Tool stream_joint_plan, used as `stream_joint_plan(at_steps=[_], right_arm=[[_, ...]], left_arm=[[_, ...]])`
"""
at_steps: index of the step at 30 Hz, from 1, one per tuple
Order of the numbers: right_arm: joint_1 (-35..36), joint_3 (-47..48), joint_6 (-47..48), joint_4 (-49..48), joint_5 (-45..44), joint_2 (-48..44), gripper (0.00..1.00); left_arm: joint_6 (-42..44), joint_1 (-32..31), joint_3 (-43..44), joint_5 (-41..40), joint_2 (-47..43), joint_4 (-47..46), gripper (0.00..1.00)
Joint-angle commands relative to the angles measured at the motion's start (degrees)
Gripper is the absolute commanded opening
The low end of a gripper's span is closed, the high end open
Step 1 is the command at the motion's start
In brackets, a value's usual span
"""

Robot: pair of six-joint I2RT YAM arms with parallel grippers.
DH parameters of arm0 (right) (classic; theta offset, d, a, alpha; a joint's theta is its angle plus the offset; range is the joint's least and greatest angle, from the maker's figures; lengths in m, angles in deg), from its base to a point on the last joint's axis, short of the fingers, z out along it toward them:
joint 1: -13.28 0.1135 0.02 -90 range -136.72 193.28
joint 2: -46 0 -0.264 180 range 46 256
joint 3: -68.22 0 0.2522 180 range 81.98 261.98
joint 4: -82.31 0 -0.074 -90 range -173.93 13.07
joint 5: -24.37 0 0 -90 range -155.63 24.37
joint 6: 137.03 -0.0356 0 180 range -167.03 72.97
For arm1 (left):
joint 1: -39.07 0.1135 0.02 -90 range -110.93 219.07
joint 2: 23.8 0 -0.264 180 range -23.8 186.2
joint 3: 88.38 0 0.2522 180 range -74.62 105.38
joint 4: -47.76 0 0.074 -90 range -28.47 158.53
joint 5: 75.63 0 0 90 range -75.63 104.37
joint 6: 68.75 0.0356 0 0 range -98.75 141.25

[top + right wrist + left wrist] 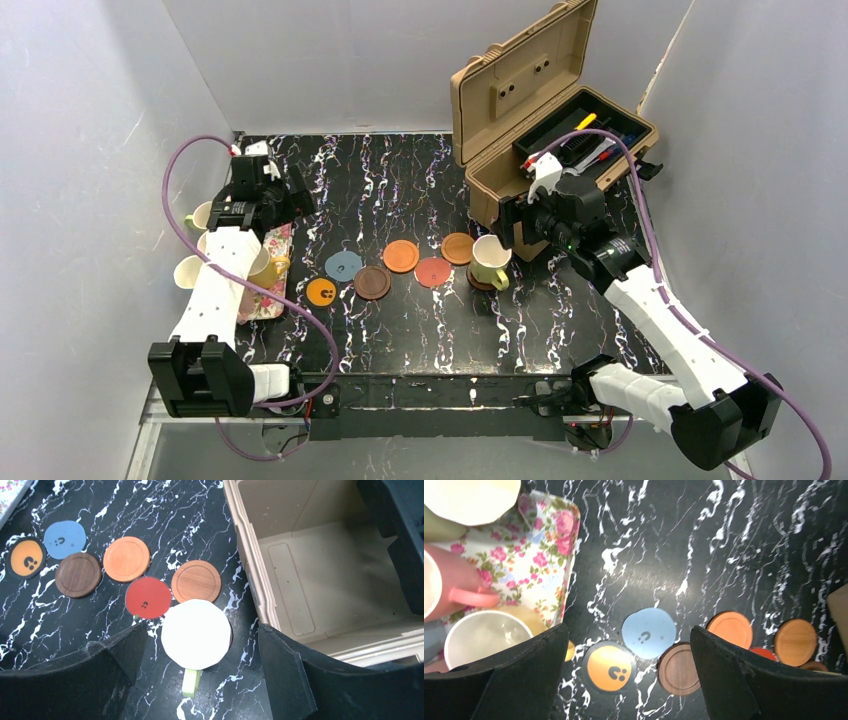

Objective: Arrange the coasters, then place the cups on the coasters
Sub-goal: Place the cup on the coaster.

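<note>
**Beside the tan case: one cup seated, six coasters bare**

Just beside the tan case (pixel 510 90), on its tray-facing side, the lime cup (pixel 196 633) stands on a dark coaster (pixel 477 284), its handle toward the arms' bases. The right gripper (pixel 202 628) is released, with a gap between each finger and the cup. A crooked lift could clip the rim or handle and drag the cup off its disc.

The red coaster (pixel 148 597) and wooden coaster (pixel 196 581) lie just beside that cup, so a cup lowered onto either could knock it. Farther from the case lie the orange coaster (pixel 126 558), dark brown coaster (pixel 78 574), blue coaster (pixel 64 539) and marked orange coaster (pixel 26 557), all bare.

Well apart from the case, the left gripper (pixel 628 630) hangs spread and empty near the floral tray (pixel 549 555). That tray holds a pink cup (pixel 454 587), a cream-lined cup (pixel 484 632) and others packed close, so a careless reach could topple neighbours.

The case's near compartment (pixel 320 580) shows bare floor, and its far insert (pixel 590 140) holds pens and tools.
</note>
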Motion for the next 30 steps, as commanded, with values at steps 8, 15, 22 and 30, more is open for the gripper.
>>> stream_joint_plan(at_steps=[8, 15, 22, 30], right_arm=[[-0.3, -4.0, -2.4, -5.6, 1.6, -3.5, 0.91], [-0.3, -4.6, -3.1, -7.0, 3.6, -3.1, 0.91], [-0.3, -4.9, -3.6, -6.9, 3.8, -3.6, 0.91], [-0.3, -6.6, -4.7, -7.0, 3.3, -4.7, 0.91]], left_arm=[[-3.5, 0.9, -7.3, -9.4, -6.4, 10.7, 0.89], [-4.9, 4.8, -13.3, -10.1, -8.5, 8.1, 0.90], [-2.5, 4.9, -13.6, -7.9, -2.9, 5.3, 0.80], [-2.1, 4.9, -14.1, -6.3, -1.7, 3.6, 0.61]])
